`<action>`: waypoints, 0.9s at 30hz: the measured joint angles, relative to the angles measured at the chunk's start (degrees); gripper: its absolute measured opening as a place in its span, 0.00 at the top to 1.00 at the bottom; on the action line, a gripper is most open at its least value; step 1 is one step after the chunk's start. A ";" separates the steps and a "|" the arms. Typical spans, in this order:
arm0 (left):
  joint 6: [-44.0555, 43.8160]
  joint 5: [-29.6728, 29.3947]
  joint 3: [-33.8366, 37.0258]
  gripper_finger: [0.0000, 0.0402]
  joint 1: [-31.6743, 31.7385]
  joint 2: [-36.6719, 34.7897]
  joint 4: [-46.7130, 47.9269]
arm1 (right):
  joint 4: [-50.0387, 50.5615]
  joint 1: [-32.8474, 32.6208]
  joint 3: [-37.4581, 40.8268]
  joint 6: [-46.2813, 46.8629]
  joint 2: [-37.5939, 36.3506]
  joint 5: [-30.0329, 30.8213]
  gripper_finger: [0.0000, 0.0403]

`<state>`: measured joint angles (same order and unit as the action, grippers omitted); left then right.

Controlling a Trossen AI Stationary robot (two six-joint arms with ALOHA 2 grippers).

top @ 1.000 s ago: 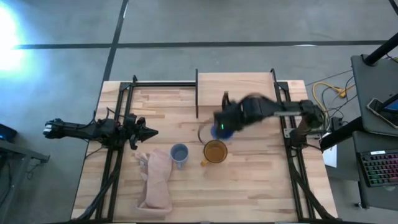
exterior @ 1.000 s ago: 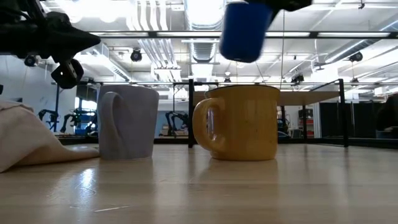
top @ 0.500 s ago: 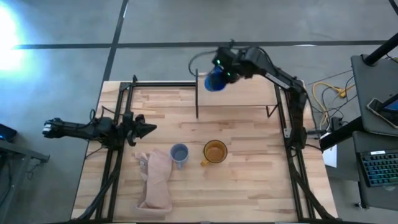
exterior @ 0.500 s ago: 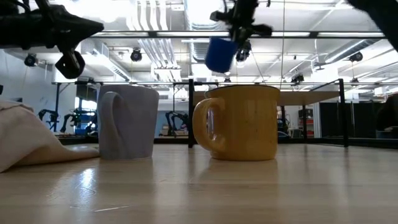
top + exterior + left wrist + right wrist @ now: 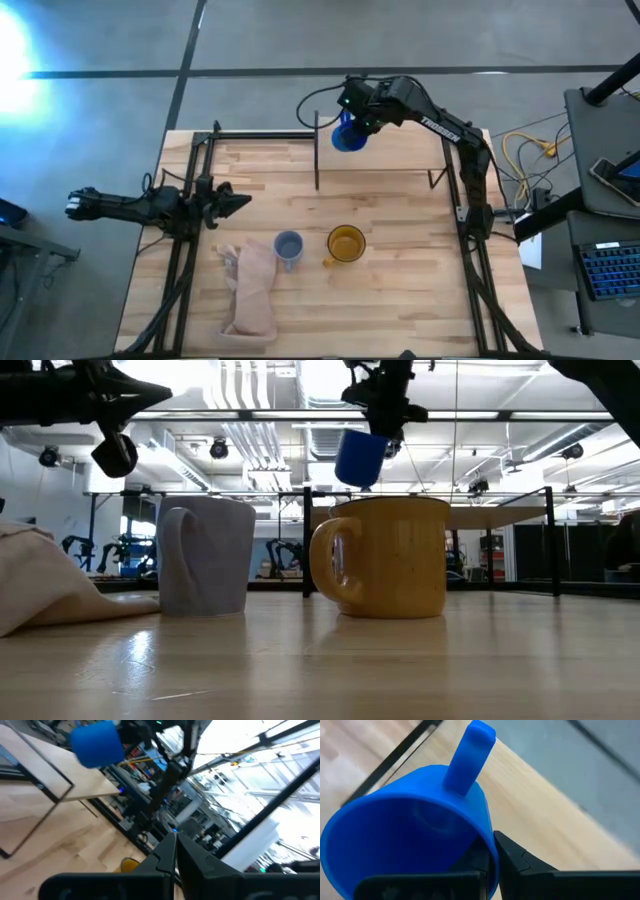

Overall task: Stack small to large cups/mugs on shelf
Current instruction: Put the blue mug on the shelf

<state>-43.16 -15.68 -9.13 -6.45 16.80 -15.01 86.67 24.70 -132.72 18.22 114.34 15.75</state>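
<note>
Small bright blue mug (image 5: 347,133) aloft over the shelf (image 5: 400,146) near its left edge, rim pinched in the closed right gripper (image 5: 362,112). Grey-blue mug (image 5: 288,247) and yellow-orange mug (image 5: 346,243) side by side mid-bench, cloth (image 5: 252,290) just beside the grey-blue one. Left gripper (image 5: 240,203) shut, empty, near the bench's left edge.

Glaring ceiling lights (image 5: 325,380), bright floor glare, blurred wrist views.

two dark arms, black cable loop, white lettering on right arm (image 5: 440,125)
</note>
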 joint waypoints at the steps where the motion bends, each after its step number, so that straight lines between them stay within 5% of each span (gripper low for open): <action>1: 0.01 -0.65 0.03 1.00 0.00 0.01 0.02 | 0.03 0.04 -0.01 -2.60 0.00 0.13 0.98; 6: 0.02 -2.07 0.05 1.00 0.02 0.45 -0.04 | 1.30 2.06 0.33 -13.32 1.07 -7.56 0.98; 16: 0.02 -2.36 0.07 1.00 0.02 1.26 -0.51 | 1.36 5.39 -1.42 -23.90 4.72 -2.65 0.98; 22: -0.04 -2.69 0.08 1.00 0.02 2.35 -0.57 | 1.57 5.85 -2.28 -24.55 6.28 -10.26 0.98; 27: -0.07 -2.85 0.10 1.00 0.00 3.20 -1.00 | 1.47 6.04 -2.30 -20.63 6.60 -10.37 0.98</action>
<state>-43.22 -18.52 -9.04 -6.46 20.00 -16.01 88.14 30.74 -135.02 -2.41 120.95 5.38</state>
